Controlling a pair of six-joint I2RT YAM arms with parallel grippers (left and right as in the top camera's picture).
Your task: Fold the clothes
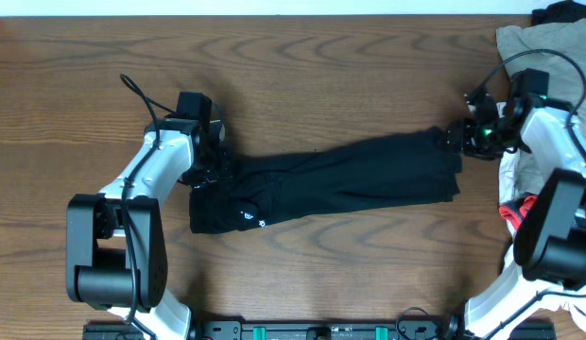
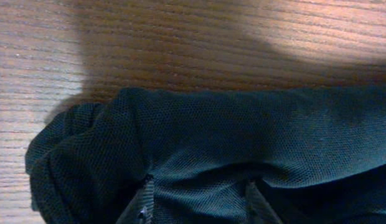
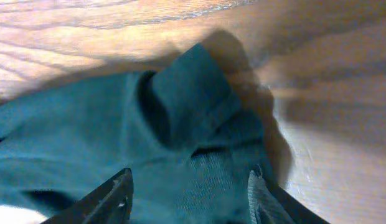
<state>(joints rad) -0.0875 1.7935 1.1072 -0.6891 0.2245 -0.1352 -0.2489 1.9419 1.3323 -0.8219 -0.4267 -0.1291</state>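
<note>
Black garment point(image 1: 340, 179) lies laid out long across the middle of my worktop point(image 1: 302, 76). Left claw point(image 2: 198, 200) and right claw point(image 3: 190, 196) sit at opposite ends, both spread, pinching nothing, probably so it lies flat for folding

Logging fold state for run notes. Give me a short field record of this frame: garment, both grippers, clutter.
garment: black garment, lying as a long strip across the table
logo: white logo, near the end by the left gripper
left gripper: left gripper over one end, fingers apart on the fabric, open
right gripper: right gripper at the other end, fingers apart, open
fold state: ends not yet brought together
other items: beige garment at the far right corner; red-and-white item beside the right arm
</note>
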